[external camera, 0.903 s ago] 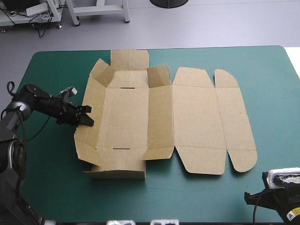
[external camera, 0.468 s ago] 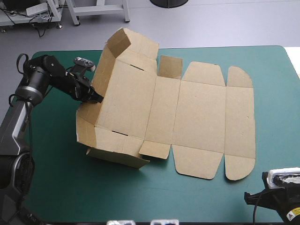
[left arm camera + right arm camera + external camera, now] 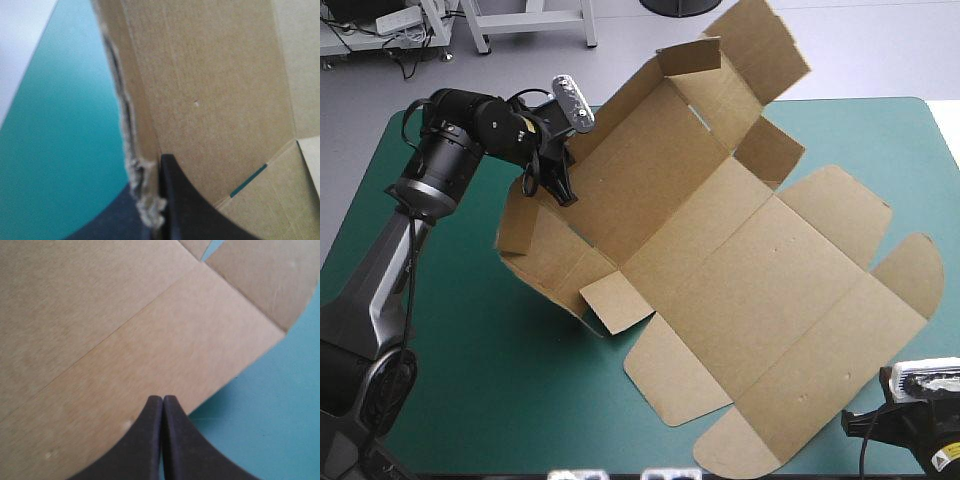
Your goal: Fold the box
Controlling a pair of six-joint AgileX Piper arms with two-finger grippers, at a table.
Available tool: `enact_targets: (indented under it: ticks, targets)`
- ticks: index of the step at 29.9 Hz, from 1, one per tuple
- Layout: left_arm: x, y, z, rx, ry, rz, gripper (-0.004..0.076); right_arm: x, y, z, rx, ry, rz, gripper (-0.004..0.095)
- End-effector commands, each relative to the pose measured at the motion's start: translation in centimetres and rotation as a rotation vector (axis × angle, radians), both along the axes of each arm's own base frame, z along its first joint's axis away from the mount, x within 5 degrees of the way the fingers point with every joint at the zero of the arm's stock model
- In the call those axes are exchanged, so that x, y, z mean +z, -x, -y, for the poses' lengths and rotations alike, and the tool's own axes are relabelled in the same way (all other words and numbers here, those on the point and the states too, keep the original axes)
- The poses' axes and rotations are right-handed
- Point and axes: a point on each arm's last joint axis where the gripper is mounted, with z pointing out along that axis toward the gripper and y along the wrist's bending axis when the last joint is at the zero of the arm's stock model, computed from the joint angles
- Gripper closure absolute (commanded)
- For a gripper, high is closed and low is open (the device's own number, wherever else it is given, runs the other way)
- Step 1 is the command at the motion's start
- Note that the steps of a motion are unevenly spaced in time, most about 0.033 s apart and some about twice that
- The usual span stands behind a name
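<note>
The brown box (image 3: pixel 720 260) is an unfolded cut sheet, tilted, with its far left part raised off the teal-green table and its lid end lying low toward the front right. My left gripper (image 3: pixel 558 185) is shut on the box at the raised left wall. The left wrist view shows that wall's ragged edge (image 3: pixel 131 150) pinched at my left gripper (image 3: pixel 155 210), one black finger (image 3: pixel 185 210) lying against the board's inner face. My right gripper (image 3: pixel 850 420) sits at the front right corner, shut and holding nothing. Its tip (image 3: pixel 163 399) points over the lid panel (image 3: pixel 100 315), close to the lid's edge.
Bare teal-green cover (image 3: pixel 450 380) lies in front of the box on the left. The raised end flaps (image 3: pixel 760 50) reach past the table's far edge. Beside the lid's rounded flap, bare cover (image 3: pixel 270 415) shows in the right wrist view.
The box lay flat earlier. My left gripper has lifted its left wall up and toward the far side; the whole sheet has tilted and swung, its lid end moving toward my still right gripper.
</note>
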Motion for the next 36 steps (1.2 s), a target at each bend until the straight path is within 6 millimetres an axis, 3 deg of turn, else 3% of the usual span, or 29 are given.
enact_targets:
  ticks: [1, 10, 16, 20, 28, 36]
  targets:
    - [4.1, 1.6, 1.2, -0.090, -0.030, 0.260, 0.0733, 1.3, -0.3, 0.0, 0.004, 0.004, 0.078, 0.0926]
    - [4.8, 3.7, 5.8, -0.264, -0.232, 0.437, 0.0733, 1.3, -0.3, 0.0, 0.004, 0.004, 0.078, 0.0926]
    - [5.4, 6.0, 9.4, -0.373, -0.253, 0.545, 0.0733, 1.3, -0.3, 0.0, 0.023, 0.038, 0.082, 0.0925]
    - [4.5, 6.7, 11.0, -0.396, -0.300, 0.591, 0.0733, 1.4, -0.3, 0.0, 0.026, 0.044, 0.086, 0.0924]
    - [-0.2, 6.0, 11.6, -0.303, -0.386, 0.601, 0.0733, 4.1, 0.7, 0.0, 0.017, 0.026, 0.143, 0.0924]
    - [-3.6, 7.4, 10.0, -0.302, -0.386, 0.620, 0.0733, 6.9, -0.1, -0.2, 0.016, -0.033, 0.164, 0.0924]
